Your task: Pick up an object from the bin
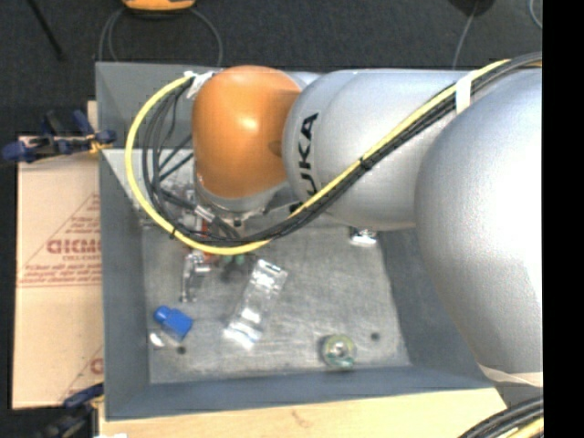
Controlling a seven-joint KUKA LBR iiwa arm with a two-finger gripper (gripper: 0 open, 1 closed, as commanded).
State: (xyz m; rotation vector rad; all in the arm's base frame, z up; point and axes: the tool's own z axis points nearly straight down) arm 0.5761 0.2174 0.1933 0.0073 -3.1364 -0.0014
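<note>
Clear plastic packet (255, 297) lies mid-floor in the bin (274, 392), just view-right of the claw (193, 279); likeliest target, my guess. Claw sits low under the orange wrist cover (239, 130); apart or together, cannot tell; nothing seen clamped. Small red-and-green bit (217, 259) just beside it. Step looks like approach, no pick yet. Next calls for centring over one item, closing, lifting straight. Further out: blue piece (172, 319) front-left, greenish round disc (338, 349) near front wall, white bit (363, 237) at back.

Bin floor (360, 290) bare rightward (beneath arm (411, 153)), clear plastic piece (253, 301) central
</note>
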